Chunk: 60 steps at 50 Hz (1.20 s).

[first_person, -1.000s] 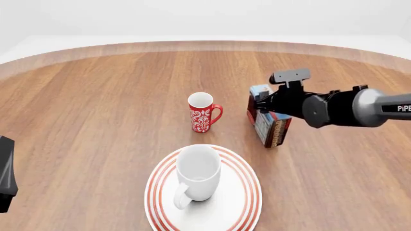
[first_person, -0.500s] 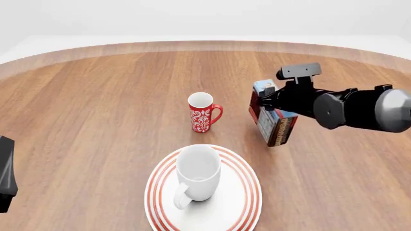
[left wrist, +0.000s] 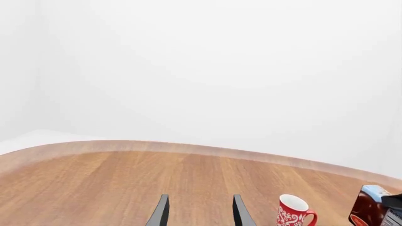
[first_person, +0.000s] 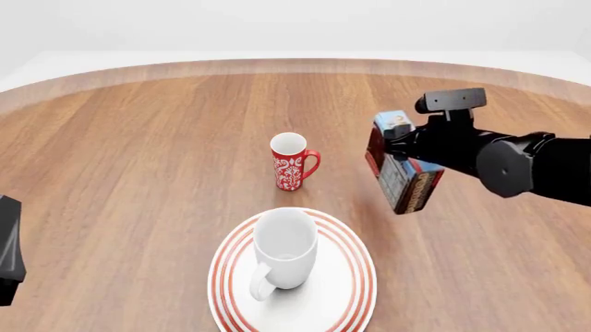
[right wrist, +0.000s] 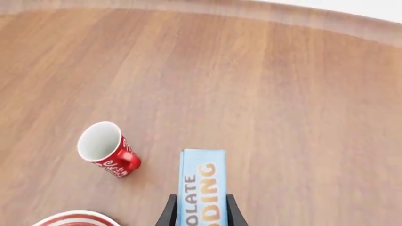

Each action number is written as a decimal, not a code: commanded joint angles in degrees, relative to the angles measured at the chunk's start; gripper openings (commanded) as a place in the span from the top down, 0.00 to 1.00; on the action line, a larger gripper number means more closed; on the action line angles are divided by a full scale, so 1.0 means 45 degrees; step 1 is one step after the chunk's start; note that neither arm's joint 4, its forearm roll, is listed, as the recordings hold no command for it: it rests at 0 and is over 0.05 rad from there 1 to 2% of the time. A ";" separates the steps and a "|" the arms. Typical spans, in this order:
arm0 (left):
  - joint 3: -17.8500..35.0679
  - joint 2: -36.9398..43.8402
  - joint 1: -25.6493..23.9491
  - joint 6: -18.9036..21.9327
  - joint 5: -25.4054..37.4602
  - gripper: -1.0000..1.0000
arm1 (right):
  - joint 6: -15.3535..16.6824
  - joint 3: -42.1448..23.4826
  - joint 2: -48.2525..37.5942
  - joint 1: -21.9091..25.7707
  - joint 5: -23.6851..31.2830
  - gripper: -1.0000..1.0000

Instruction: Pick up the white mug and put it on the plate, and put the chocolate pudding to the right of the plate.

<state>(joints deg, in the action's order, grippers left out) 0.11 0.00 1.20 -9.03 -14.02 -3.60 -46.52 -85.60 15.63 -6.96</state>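
Two mugs, one plate, one pudding carton, on a wooden table [first_person: 138, 152].

Mug [first_person: 284, 247], white: upright on the plate [first_person: 360, 277], handle toward the camera side, at the near edge of the front view.

Plate: red-ringed, flat on the table; a sliver of its rim [right wrist: 75, 219] shows in the right wrist view.

Red mug [first_person: 292, 162], patterned: upright beyond the plate, apart from it, handle to the right.

Pudding [first_person: 402, 173]: tilted, up off the table, right of the red mug and beyond the plate's right side; a shadow lies on the wood beneath it.

Right gripper [first_person: 395, 153]: pinching the pudding; in its wrist view both fingers [right wrist: 168, 213] sit against the carton's long sides, blue lettered face [right wrist: 199, 188] between them.

Left gripper [left wrist: 199, 212]: fingers spread, nothing between them, pointing across the table; only a dark part of this arm [first_person: 7, 249] shows at the front view's left edge, well apart from everything.
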 commanded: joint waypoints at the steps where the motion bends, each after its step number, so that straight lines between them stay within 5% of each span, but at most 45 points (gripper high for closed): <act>1: 0.0001 0.0000 -0.0015 0.0042 0.0005 0.00 | -0.0207 0.0460 0.0977 -0.0026 0.0247 1.00; 60: 0.0017 0.0000 -0.0102 0.0092 0.0022 0.00 | 0.0041 0.3351 0.6098 -0.0974 0.2288 1.00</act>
<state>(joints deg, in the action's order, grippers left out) 0.13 0.00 0.77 -8.66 -13.97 -2.51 -32.79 -62.48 11.80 0.87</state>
